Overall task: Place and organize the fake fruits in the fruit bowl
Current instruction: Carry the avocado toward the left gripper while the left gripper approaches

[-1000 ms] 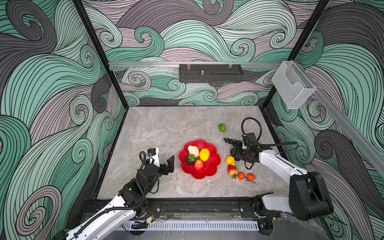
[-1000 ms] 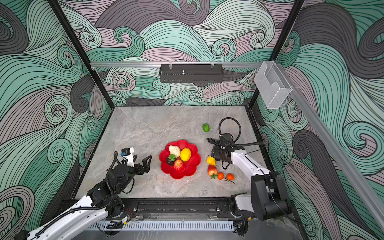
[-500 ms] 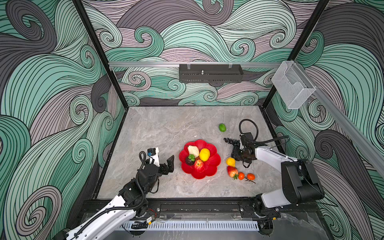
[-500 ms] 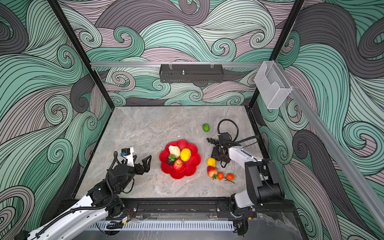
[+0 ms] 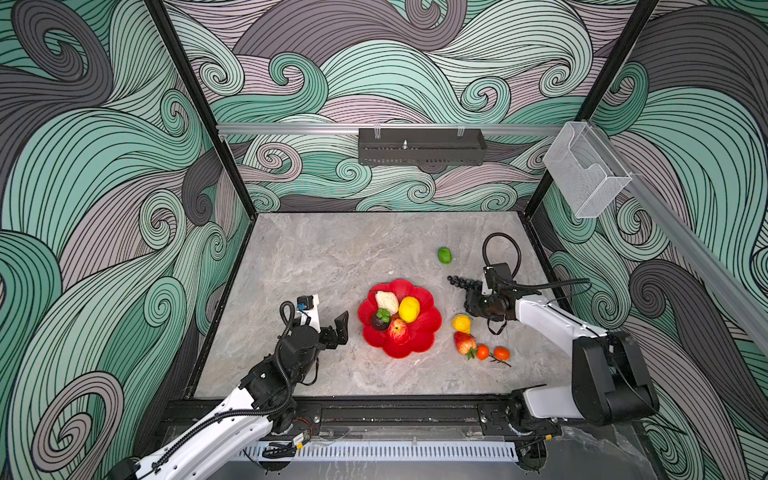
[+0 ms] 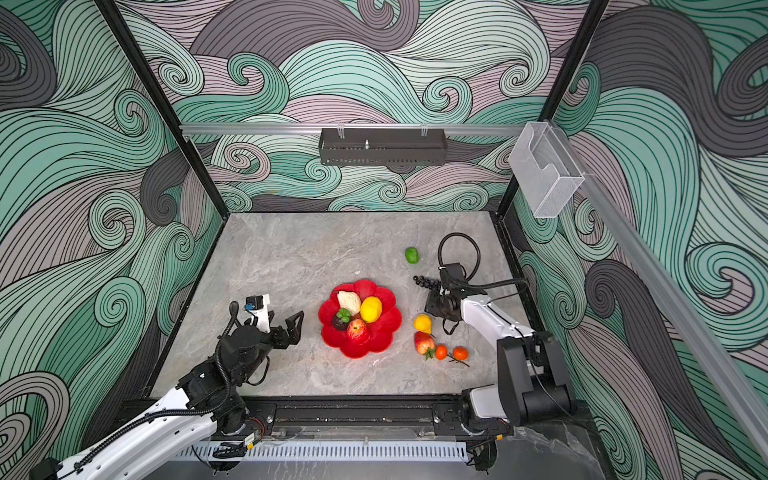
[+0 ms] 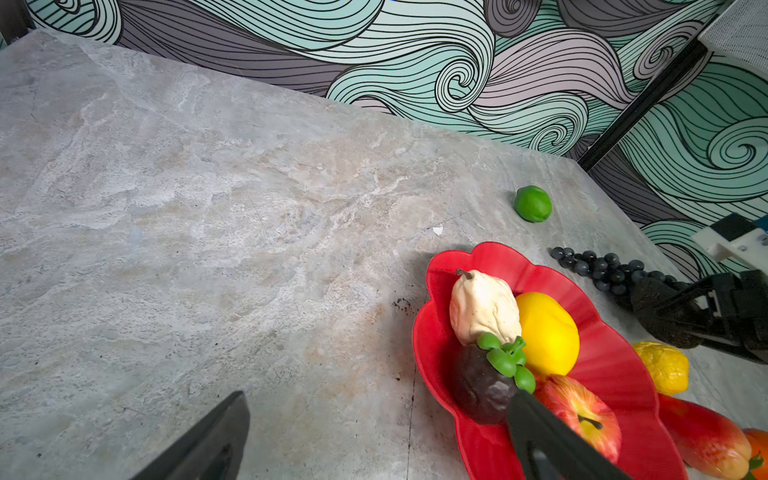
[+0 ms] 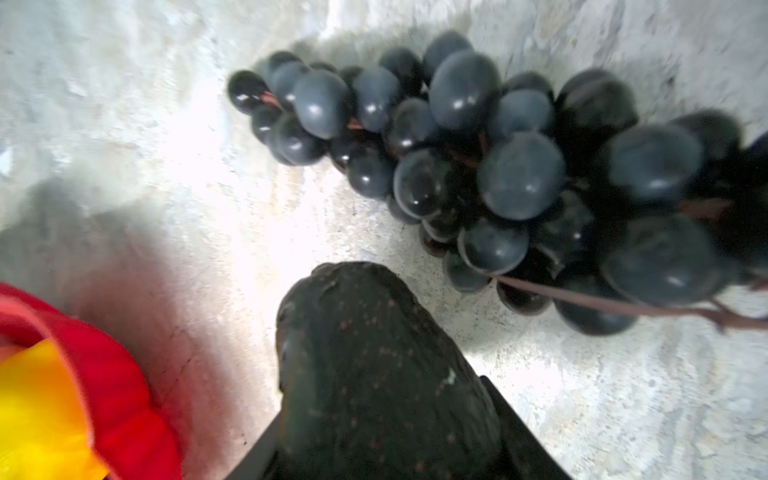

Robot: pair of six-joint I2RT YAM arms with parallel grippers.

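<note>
Evidently the right gripper (image 5: 473, 302) had narrowed over the last second, its jaws drawing in against both flanks of the dark speckled plastic avocado (image 8: 374, 374). The avocado seemingly still lay on the grey marbled table (image 5: 332, 257), beside the bunch of dark glossy grapes (image 8: 478, 145) and just off the scalloped red plastic fruit bowl (image 5: 415, 353). It looked the likely next fruit in. The left gripper (image 5: 328, 316) stayed wide and empty on the bowl's other side. The green plastic lime (image 5: 444, 255), bumpy yellow lemon (image 5: 461, 322), red strawberry (image 5: 464, 343) and orange tangerines (image 5: 482, 352) waited outside.
</note>
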